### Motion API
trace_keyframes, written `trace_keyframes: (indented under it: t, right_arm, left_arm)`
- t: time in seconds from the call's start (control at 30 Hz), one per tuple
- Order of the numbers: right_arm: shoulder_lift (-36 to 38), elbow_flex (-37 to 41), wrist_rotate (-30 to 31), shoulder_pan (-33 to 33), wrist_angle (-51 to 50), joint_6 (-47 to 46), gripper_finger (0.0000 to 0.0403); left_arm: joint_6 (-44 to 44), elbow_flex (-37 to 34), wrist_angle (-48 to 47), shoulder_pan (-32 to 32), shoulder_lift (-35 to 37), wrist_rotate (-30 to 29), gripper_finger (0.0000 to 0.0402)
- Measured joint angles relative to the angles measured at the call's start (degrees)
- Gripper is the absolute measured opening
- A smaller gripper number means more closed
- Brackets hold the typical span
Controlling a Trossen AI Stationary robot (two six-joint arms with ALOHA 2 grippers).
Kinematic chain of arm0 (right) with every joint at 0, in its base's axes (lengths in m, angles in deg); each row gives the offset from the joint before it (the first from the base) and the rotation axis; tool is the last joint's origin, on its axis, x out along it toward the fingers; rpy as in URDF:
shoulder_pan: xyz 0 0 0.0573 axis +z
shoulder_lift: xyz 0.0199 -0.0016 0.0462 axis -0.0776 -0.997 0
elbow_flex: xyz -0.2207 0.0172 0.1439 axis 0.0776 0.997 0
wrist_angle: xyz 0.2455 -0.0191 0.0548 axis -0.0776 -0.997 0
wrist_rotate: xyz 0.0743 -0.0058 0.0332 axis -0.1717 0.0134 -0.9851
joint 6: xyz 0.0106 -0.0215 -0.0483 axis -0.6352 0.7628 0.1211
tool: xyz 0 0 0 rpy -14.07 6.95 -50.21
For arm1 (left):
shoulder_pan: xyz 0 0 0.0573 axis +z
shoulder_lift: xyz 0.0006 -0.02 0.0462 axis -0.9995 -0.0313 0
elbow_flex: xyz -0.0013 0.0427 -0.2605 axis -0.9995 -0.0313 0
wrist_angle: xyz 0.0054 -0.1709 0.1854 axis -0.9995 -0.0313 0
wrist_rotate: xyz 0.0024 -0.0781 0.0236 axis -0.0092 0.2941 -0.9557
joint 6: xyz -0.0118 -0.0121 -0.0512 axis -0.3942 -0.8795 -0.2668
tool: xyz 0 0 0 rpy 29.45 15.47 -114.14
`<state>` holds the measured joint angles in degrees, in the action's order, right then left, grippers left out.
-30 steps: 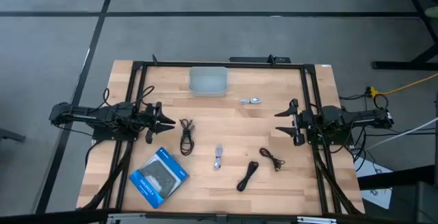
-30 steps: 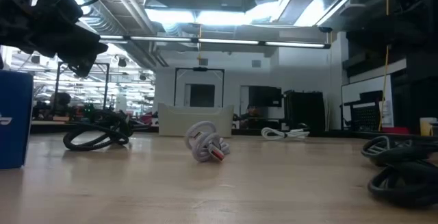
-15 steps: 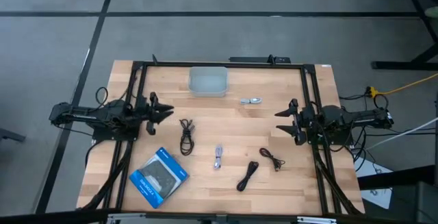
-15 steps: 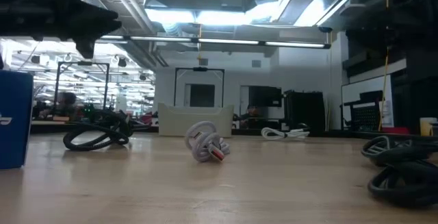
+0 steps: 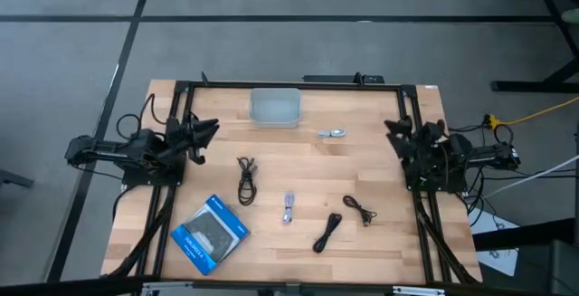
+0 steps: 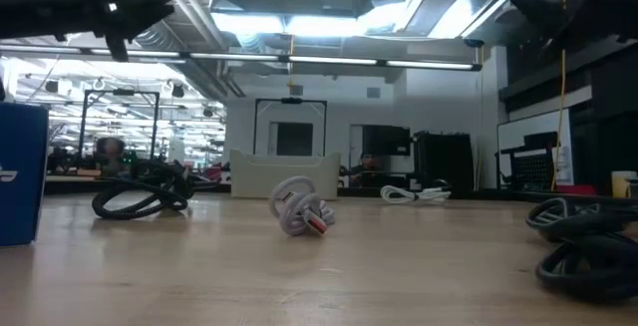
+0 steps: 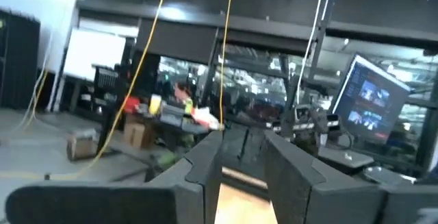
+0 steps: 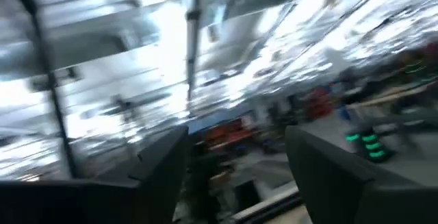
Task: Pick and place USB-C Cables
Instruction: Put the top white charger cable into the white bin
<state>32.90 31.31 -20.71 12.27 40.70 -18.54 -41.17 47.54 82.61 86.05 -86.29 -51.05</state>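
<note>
The high view shows several small cable bundles lying flat on the wooden table: a black one (image 5: pixel 246 180), a pale grey one (image 5: pixel 289 207), another grey one (image 5: pixel 332 134), and two black ones (image 5: pixel 327 233) (image 5: pixel 360 209). My left gripper (image 5: pixel 206 129) is open at the table's left side, raised and tipped up, left of the nearest black bundle. My right gripper (image 5: pixel 396 131) is open at the right side, also tipped up. Both wrist views look past the open fingers (image 7: pixel 243 176) (image 8: pixel 236 169) into the room. The low view shows the grey bundle (image 6: pixel 299 209) and black bundles (image 6: pixel 140 198) (image 6: pixel 583 246).
A clear shallow container (image 5: pixel 274 108) sits at the far middle of the table. A flat blue-and-black packet (image 5: pixel 209 233) lies near the near-left corner and shows again in the low view (image 6: pixel 20 171). Black frame rails (image 5: pixel 181 151) run along the table's left and right sides.
Both grippers have swung up and tipped upward, away from the tabletop. The left one has drawn toward the far-left, the right one back toward the far-right edge. The cables have not moved.
</note>
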Motion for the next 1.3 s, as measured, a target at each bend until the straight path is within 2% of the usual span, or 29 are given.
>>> trace_keyframes:
  t: [0.13,0.2,0.3,0.37,0.6,0.77,0.87,1.0,1.1,1.23,1.3]
  right_arm:
    - [0.0,0.0,9.6,0.0,-0.7,-0.6,0.0247]
    - [0.0,0.0,10.2,-0.1,-1.2,-1.6,0.0247]
    - [0.0,0.0,7.5,-0.6,2.1,-0.3,0.0247]
    - [-0.1,0.0,9.0,-1.0,3.2,-0.1,0.0247]
    - [-0.1,0.0,12.8,-1.4,-4.2,-2.2,0.0247]
    - [-0.2,0.0,12.8,-1.3,-8.9,-4.2,0.0247]
    - [-0.2,0.0,12.6,-1.3,-7.2,-5.1,0.0247]
    - [-0.2,0.0,6.6,-1.7,-1.1,-1.3,0.0247]
    - [-1.7,0.0,2.4,-2.6,3.1,0.1,0.0247]
    - [-6.3,-0.1,2.2,-4.4,4.4,-0.5,0.0247]
    - [-9.4,-1.3,1.7,-5.3,4.3,-1.8,0.0247]
  left_arm:
    - [1.9,0.0,2.5,0.0,0.0,0.1,0.0096]
    - [2.0,0.0,2.5,0.0,0.0,0.1,0.0096]
    - [2.0,0.0,2.5,0.0,0.0,0.2,0.0096]
    - [2.0,0.0,2.4,0.0,0.0,0.2,0.0096]
    - [2.0,0.0,-0.6,0.0,0.0,0.2,0.0096]
    - [0.6,0.0,-4.4,0.0,0.0,0.2,0.0096]
    - [-1.4,0.0,-5.7,0.0,0.0,0.3,0.0096]
    - [-1.8,0.0,-4.4,0.0,-0.6,1.6,0.0096]
    - [-3.0,0.0,-1.1,0.0,-3.7,2.7,0.0096]
    - [-2.5,0.3,8.1,0.0,-10.6,5.2,0.0096]
    - [-1.3,1.8,9.4,0.0,-15.0,6.3,0.0096]
